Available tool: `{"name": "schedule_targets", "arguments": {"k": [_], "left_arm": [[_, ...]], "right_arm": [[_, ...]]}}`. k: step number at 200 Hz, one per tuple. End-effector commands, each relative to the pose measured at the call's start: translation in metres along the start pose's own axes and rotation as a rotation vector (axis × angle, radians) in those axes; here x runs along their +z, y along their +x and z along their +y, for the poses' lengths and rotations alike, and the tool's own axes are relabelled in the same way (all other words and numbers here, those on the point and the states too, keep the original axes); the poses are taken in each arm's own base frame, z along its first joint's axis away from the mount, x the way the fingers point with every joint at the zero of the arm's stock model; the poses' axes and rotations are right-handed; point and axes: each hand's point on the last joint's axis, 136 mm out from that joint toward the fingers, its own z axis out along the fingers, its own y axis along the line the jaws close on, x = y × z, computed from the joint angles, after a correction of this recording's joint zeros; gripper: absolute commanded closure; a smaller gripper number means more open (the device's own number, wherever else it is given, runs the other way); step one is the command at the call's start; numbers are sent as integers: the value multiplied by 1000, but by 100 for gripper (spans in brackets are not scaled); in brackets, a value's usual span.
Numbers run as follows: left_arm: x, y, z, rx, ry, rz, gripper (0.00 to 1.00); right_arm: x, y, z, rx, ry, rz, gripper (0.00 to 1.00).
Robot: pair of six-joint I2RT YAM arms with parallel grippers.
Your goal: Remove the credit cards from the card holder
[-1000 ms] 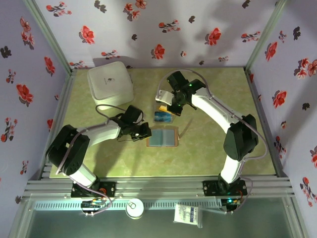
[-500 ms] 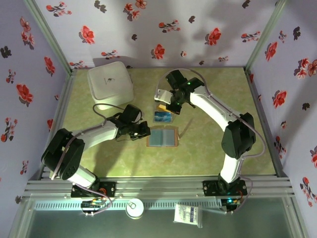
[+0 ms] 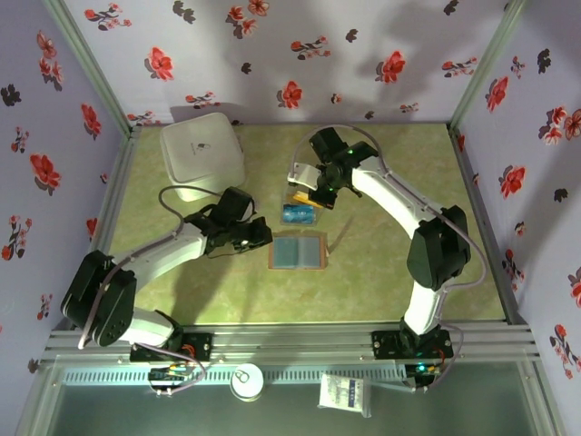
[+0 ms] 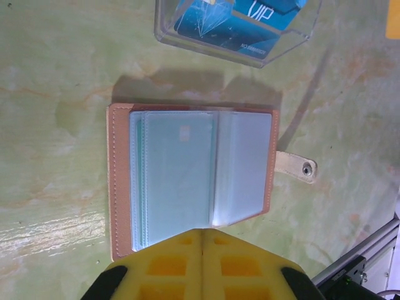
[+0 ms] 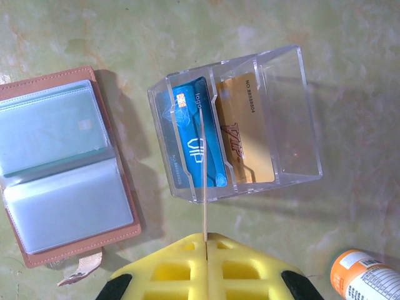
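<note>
Card holder (image 3: 298, 251) lies open and flat mid-table, between the two arms, on the near side of the clear box (image 3: 299, 214) and close to it. From the top camera its long side runs left-right across the table.

Left gripper (image 3: 263, 234) sits just left of the holder's left edge. Right gripper (image 3: 320, 193) is over the far side of the box. White container (image 3: 202, 154) is far-left, well apart.

Left wrist adds detail the top camera lacks:
- left gripper (image 4: 201, 253) pads pressed together, nothing between them
- the pads overlap the holder's (image 4: 194, 178) near edge; they are above it, not touching
- a teal card (image 4: 178, 175) is in a clear sleeve on one half, the other half's sleeve looks pale
- the snap tab (image 4: 297, 167) sticks out of the side edge, at right angles to the fold

Right wrist adds the box contents:
- blue card (image 5: 187, 140) in one slot of the box (image 5: 287, 119), gold card (image 5: 247, 128) in the next, both lengthwise toward the camera
- right gripper (image 5: 205, 250) pads closed on a thin pale strip (image 5: 202, 181), seen edge-on; it reaches over the blue card's slot, and what it is can't be told
- holder (image 5: 62, 165) beside the box, apart from it, tab at its near edge
- orange bottle (image 5: 362, 275) at the frame's lower right
</note>
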Motion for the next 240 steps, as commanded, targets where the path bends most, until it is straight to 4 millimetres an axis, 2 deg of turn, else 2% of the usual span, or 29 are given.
{"name": "schedule_targets", "arguments": {"k": [1, 88, 155, 184, 219, 240], "left_arm": [[-3, 3, 10, -30, -30, -8, 96], [-6, 10, 15, -36, -35, -3, 96], [9, 10, 15, -27, -12, 13, 96], [17, 11, 16, -19, -9, 31, 96], [27, 12, 20, -23, -23, 54, 96], [28, 10, 25, -27, -35, 58, 96]], "right_arm": [[-10, -3, 4, -15, -5, -42, 100], [-1, -12, -5, -24, -18, -44, 100], [6, -26, -20, -89, -27, -39, 100], [7, -29, -33, -99, -23, -31, 100], [20, -27, -39, -110, -52, -8, 100], [32, -24, -36, -110, -100, 14, 100]]}}
